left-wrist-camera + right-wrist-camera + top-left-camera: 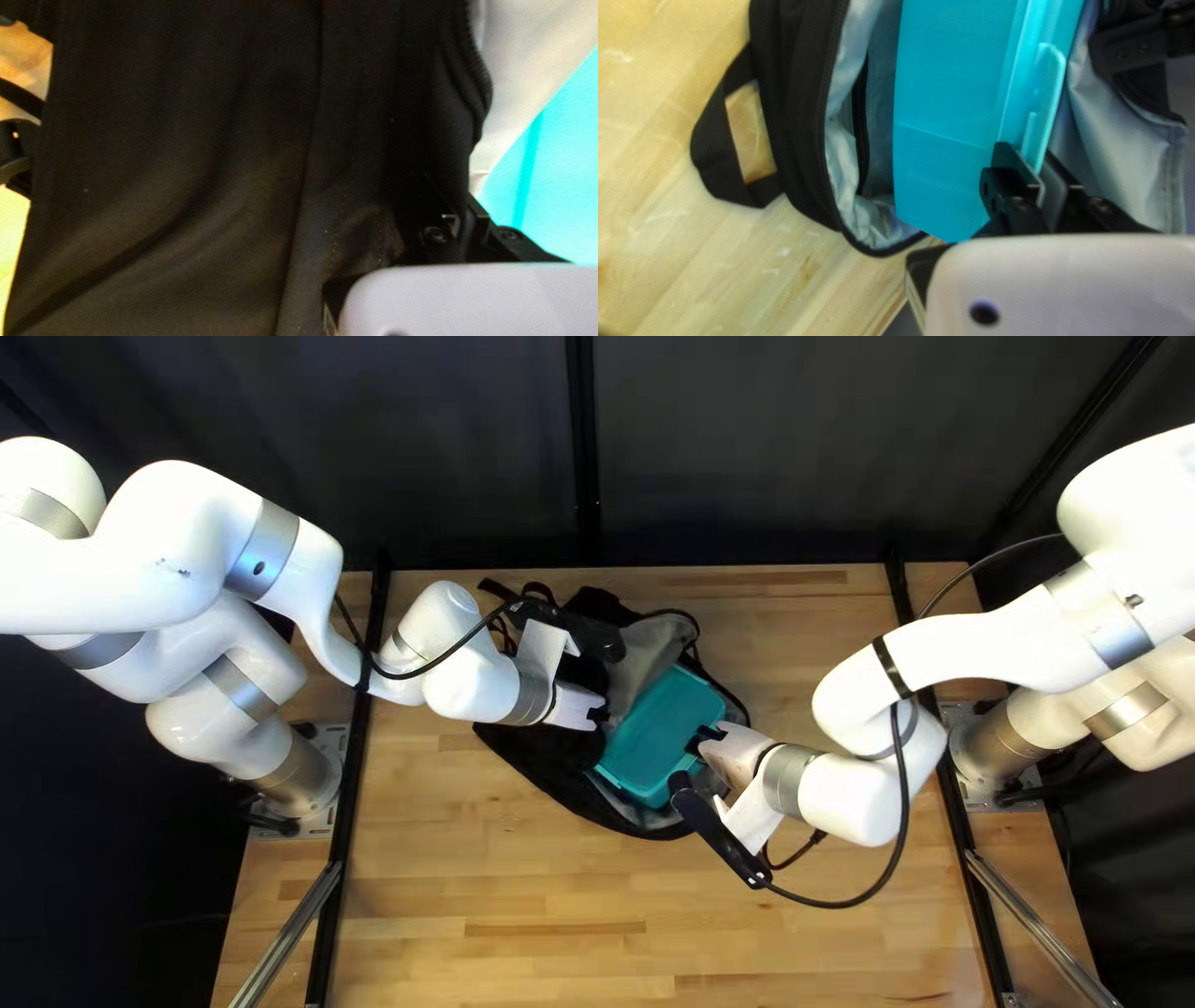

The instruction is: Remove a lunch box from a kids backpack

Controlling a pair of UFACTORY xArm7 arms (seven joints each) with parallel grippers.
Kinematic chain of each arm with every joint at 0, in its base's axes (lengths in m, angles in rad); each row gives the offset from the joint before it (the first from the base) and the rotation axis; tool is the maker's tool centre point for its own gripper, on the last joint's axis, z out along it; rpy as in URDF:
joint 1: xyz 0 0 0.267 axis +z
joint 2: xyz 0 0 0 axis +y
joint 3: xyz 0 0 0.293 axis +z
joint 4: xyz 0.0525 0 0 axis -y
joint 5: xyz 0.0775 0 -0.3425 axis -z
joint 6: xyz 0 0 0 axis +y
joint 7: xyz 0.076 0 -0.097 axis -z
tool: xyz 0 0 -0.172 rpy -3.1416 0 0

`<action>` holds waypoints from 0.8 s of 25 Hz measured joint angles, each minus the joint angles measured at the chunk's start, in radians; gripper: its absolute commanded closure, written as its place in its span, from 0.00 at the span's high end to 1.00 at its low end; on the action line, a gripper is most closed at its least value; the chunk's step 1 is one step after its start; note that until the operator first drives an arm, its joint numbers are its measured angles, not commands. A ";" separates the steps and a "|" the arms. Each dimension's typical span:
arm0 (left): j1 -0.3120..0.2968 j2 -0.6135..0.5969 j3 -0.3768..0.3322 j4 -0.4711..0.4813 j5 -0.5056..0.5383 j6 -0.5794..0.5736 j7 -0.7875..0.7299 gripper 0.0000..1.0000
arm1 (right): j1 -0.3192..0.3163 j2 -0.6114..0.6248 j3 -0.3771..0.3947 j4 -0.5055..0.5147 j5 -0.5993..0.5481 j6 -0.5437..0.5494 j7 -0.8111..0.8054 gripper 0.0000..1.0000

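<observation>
The black backpack lies unzipped with its grey lining showing, and a teal lunch box sits inside its opening. At the opening's left edge is my left gripper; in the left wrist view that gripper is shut on the edge of the black cloth, beside the teal lid. My right gripper is at the box's right side. In the right wrist view the gripper is shut on the raised latch strip of the lunch box, one finger on each side.
A loop handle sticks out from the backpack onto the wooden table. Straps lie at the bag's far end. My left arm's black finger shows across the box in the right wrist view. Both wrists stand close over the bag.
</observation>
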 measured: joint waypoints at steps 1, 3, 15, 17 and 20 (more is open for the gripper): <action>0.000 0.000 0.000 0.000 0.000 0.000 0.000 0.00 | 0.004 -0.011 0.004 -0.001 0.008 0.015 -0.008 0.00; 0.000 0.000 0.000 0.000 0.000 0.000 0.000 0.00 | 0.012 -0.033 0.013 -0.008 0.022 0.044 -0.016 0.00; 0.000 0.000 0.000 0.000 0.000 0.000 0.000 0.00 | 0.072 -0.117 0.090 -0.005 0.110 0.249 -0.042 0.00; 0.000 0.000 0.000 0.000 0.000 0.000 0.000 0.00 | 0.080 -0.131 0.103 -0.007 0.123 0.290 -0.045 0.00; 0.000 0.000 0.000 0.000 0.000 0.000 0.000 0.00 | 0.089 -0.154 0.119 -0.008 0.145 0.360 -0.054 0.00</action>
